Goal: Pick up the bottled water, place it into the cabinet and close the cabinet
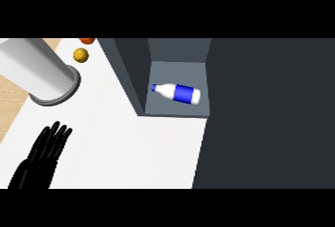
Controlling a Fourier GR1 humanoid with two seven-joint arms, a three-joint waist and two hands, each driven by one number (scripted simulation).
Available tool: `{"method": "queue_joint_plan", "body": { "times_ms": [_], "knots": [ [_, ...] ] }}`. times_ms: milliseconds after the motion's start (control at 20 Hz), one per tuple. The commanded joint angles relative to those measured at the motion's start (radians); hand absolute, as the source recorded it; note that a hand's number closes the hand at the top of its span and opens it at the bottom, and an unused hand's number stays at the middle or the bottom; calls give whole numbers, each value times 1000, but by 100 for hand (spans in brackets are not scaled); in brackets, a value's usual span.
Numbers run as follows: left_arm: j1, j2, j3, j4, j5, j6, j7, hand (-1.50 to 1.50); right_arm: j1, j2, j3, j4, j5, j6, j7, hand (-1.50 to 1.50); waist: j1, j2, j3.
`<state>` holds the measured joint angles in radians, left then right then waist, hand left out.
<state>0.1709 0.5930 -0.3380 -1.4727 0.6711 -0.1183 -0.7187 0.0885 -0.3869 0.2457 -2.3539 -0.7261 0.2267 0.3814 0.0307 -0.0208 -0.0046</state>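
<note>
Inside the cabinet (177, 84), head view: bottled water (177, 93) lies on its side on the cabinet floor, cap toward the left wall, so placing looks done and closing remains. Left hand (40, 155) rests low left over the white desk (131, 150), fingers straight and together, holding nothing; right hand not visible. Judgement: swing the dark door panel (268, 115) shut with a flat push, keeping clear of the bottle.
</note>
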Motion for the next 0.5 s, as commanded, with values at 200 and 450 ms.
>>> {"method": "queue_joint_plan", "body": {
  "times_ms": [200, 450],
  "knots": [
    [91, 94, 43, -160, 42, -14, 41, -150, -234, 48, 227, -118, 256, -205, 110, 150, 2, -6, -2],
    [124, 135, 73, -227, 79, -22, 75, -150, -424, 170, 395, 8, 371, -367, 164, 150, -2, -4, -3]
  ]
}}
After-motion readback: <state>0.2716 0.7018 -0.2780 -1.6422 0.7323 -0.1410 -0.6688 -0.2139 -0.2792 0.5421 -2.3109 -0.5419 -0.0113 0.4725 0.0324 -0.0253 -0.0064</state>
